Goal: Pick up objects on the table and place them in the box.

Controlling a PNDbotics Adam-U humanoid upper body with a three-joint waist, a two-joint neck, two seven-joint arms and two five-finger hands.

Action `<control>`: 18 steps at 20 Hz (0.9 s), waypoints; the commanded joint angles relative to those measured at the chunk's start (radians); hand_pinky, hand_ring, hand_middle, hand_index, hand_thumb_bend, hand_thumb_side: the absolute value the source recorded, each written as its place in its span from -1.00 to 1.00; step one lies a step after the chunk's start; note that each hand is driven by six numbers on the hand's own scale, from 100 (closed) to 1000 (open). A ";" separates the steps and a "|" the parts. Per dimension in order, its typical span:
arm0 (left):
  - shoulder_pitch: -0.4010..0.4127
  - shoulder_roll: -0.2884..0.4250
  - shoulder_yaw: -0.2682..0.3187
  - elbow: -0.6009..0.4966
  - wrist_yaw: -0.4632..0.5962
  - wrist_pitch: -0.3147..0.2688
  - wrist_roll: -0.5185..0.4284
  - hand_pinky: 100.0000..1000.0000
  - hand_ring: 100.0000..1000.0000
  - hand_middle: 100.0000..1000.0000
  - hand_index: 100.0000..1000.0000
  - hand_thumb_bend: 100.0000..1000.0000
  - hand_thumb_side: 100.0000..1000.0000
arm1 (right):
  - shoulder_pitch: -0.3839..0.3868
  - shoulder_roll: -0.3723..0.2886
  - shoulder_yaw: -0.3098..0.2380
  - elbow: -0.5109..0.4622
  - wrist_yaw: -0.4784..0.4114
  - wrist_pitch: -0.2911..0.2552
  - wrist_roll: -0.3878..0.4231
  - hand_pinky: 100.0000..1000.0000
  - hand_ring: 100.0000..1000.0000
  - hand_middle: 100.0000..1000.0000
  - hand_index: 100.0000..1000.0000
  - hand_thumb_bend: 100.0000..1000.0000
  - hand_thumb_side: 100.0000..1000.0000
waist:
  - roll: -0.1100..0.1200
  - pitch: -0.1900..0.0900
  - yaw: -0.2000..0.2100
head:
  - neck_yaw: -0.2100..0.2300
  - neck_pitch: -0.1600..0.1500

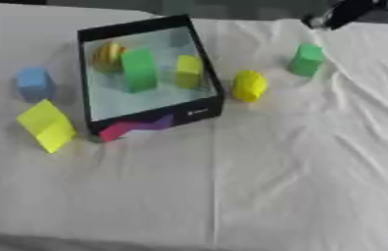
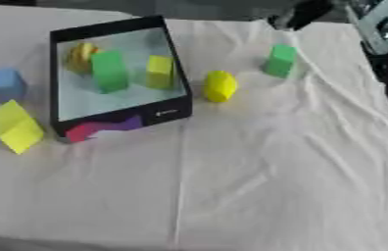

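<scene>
A black-rimmed box [image 1: 211, 83] lies on the white cloth at the upper left. Inside it stand a green block [image 1: 138, 69], a yellow block [image 1: 189, 71] and a yellow-orange rounded piece [image 1: 108, 55]. Outside, a yellow rounded piece [image 1: 249, 86] rests just right of the box, with a green block [image 1: 306, 60] further right. A blue block [image 1: 34, 83] and a yellow slab [image 1: 46, 125] lie to the box's left. My right hand [image 1: 341, 13] shows dark at the top right, above the green block; its fingers are unclear. The left hand is out of sight.
The box's front edge shows a pink and purple patch [image 1: 133, 127]. Folds crease the white cloth [image 1: 300, 166] on the right. My grey right arm shows at the top right corner.
</scene>
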 commanded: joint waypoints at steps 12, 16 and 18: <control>-0.015 0.023 -0.003 -0.011 -0.005 0.008 -0.021 0.42 0.52 0.46 0.56 -0.94 0.52 | -0.012 -0.050 -0.026 0.060 -0.016 -0.106 0.187 0.75 0.73 0.64 0.83 -0.39 -0.81 | -0.010 -0.008 0.008 | 0.006 -0.025; -0.018 0.021 -0.005 -0.011 -0.005 0.010 -0.023 0.42 0.52 0.46 0.56 -0.94 0.52 | -0.015 -0.046 -0.033 0.084 0.016 -0.107 0.175 0.75 0.73 0.64 0.82 -0.32 -0.77 | -0.009 -0.002 0.010 | 0.005 -0.029; -0.019 0.020 -0.007 -0.012 -0.006 0.010 -0.024 0.42 0.52 0.46 0.56 -0.94 0.52 | -0.014 -0.044 -0.036 0.096 0.041 -0.104 0.157 0.75 0.73 0.64 0.82 -0.30 -0.74 | -0.007 0.001 0.011 | 0.005 -0.031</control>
